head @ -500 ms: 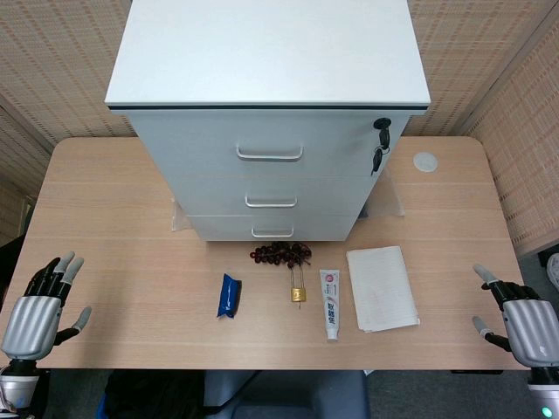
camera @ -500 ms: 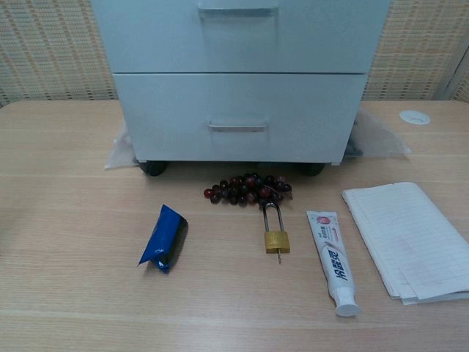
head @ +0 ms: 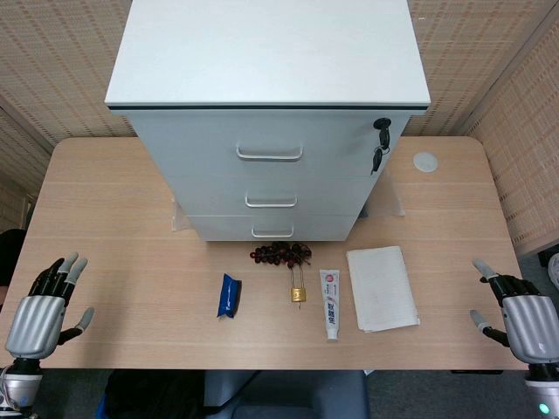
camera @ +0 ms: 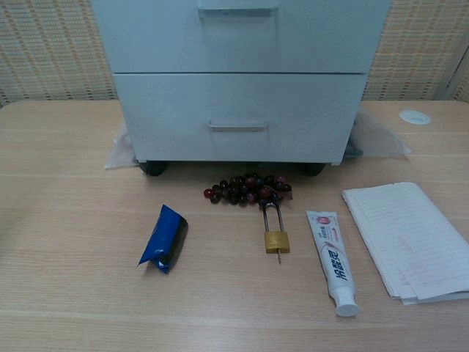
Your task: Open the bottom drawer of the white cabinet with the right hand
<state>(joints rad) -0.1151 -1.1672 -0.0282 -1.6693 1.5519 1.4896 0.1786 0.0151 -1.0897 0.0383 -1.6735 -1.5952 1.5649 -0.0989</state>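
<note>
Bottom drawer shut, well apart from empty, spread right robot hand.

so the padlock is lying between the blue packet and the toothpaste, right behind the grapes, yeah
Not quite: the padlock lies in front of the grapes, nearer the robot, not behind them. The chest view shows it clearly. It does lie between the blue packet and the toothpaste.

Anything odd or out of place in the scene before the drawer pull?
Mostly tidy. Oddities: the white cabinet stands on the table on a crumpled clear plastic sheet, and keys hang from its lock. A bunch of grapes lies right in front of the bottom drawer, which is shut.
</note>
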